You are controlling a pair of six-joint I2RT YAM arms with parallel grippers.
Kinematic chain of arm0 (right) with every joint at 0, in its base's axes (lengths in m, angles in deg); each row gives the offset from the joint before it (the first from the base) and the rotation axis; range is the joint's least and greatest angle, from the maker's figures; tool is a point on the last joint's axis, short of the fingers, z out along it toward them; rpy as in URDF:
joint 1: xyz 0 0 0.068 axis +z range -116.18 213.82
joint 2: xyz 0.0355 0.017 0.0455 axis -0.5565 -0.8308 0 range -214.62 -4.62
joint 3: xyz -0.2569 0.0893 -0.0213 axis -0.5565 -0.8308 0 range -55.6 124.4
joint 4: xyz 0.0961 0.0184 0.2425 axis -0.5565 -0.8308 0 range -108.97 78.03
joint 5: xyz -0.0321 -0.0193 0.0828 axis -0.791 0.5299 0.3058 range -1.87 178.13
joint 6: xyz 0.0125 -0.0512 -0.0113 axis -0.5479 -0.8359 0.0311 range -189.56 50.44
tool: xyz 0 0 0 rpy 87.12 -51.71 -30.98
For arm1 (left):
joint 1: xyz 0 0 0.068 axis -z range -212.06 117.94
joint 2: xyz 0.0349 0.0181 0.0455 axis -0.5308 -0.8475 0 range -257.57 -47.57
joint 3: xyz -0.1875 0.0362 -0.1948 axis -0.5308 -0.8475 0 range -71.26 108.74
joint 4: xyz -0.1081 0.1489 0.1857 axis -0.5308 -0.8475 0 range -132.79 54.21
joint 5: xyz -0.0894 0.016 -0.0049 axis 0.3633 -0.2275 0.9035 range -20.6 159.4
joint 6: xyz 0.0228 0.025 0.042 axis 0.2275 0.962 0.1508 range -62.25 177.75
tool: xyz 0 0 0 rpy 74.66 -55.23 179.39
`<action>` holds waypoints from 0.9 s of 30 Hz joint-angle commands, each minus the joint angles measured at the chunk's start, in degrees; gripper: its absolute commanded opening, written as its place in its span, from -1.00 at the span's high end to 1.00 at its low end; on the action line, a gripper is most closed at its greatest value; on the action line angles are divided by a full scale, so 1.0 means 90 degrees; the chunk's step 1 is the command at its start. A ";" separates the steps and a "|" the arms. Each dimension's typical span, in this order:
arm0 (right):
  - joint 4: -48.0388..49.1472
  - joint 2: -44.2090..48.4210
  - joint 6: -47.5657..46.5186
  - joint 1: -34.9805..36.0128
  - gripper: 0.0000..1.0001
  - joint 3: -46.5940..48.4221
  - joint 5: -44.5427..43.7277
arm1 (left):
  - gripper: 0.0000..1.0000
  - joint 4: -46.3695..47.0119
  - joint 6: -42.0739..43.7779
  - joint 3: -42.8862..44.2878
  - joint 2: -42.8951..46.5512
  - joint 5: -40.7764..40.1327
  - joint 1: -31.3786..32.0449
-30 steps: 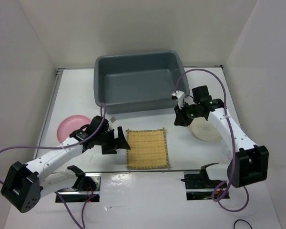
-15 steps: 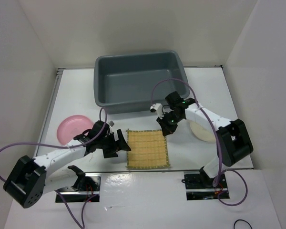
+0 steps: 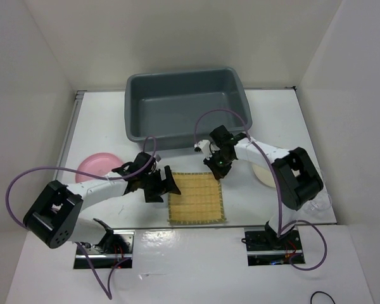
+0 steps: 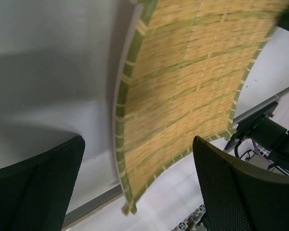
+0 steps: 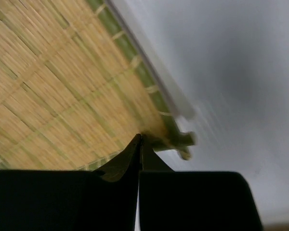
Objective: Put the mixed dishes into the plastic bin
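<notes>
**Asker:** Since both your arms are over the bench (image 3: 101,126), what lies at your far left?

**Me:** A small round pink plate (image 3: 92,167), smooth and shallow, flat on the white surface just beside my left arm.

**Asker:** And your left pincer?

**Me:** My left pincer (image 3: 165,187) stands wide at the left edge of the placemat (image 3: 196,197). From the wrist I see my two dark, mesh-textured fingers (image 4: 36,187) spread far apart, with the weave between them.

**Asker:** What is the mat like?

**Me:** It is square, made of straw-yellow slats woven in rows, bound in green with small tufts at the corners. It lies flat near the bench's front. Behind it sits the plastic bin (image 3: 134,120), gray-blue and rectangular, with smooth sloped walls and a rolled rim.

**Asker:** And the right side?

**Me:** My right pincer (image 3: 218,170) is closed tight, tips down at the mat's far right corner. I cannot tell whether any weave is pinched. Beyond it a round cream-white plate (image 3: 264,177) lies on the bench, partly under my right arm.
</notes>
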 commanded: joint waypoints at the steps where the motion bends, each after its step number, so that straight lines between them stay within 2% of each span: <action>1: 0.0326 -0.0398 0.0206 0.0112 1.00 -0.0036 -0.0279 | -0.98 0.0298 0.0156 0.0067 -0.0149 0.0025 0.0069; 11: 0.0726 -0.0654 0.0275 0.0112 1.00 -0.0271 -0.0504 | -0.96 0.1274 0.0156 0.0067 -0.0696 0.0541 0.0127; 15: 0.0726 -0.0595 0.0275 0.0171 1.00 -0.0329 -0.0504 | -0.57 0.1665 0.0156 0.0067 -0.0843 0.0660 0.0128; 16: 0.0726 -0.0537 0.0275 0.0171 1.00 -0.0329 -0.0504 | -0.30 0.1666 0.0156 0.0067 -0.0843 0.0718 0.0186; 18: 0.0726 -0.0469 0.0275 0.0171 1.00 -0.0329 -0.0563 | 0.01 0.1666 0.0156 0.0126 -0.0785 0.0718 0.0186; 19: 0.0784 -0.0401 0.0275 0.0171 1.00 -0.0387 -0.0563 | 0.31 0.1666 0.0156 0.0126 -0.0784 0.0718 0.0186; 21: 0.0785 -0.0313 0.0275 0.0171 1.00 -0.0388 -0.0631 | 0.60 0.1608 0.0156 0.0184 -0.0716 0.0776 0.0186; 23: 0.0785 -0.0157 0.0275 0.0171 1.00 -0.0446 -0.0689 | 0.80 0.1423 0.0224 0.0261 -0.0716 0.0777 0.0186; 24: 0.0785 -0.0079 0.0275 0.0171 1.00 -0.0446 -0.0690 | 1.00 0.1325 0.0225 0.0262 -0.0658 0.0777 0.0244; 27: 0.0785 0.0360 0.0275 0.0171 1.00 -0.0573 -0.0963 | 1.00 0.0876 0.0380 0.0515 -0.0424 0.0777 0.0245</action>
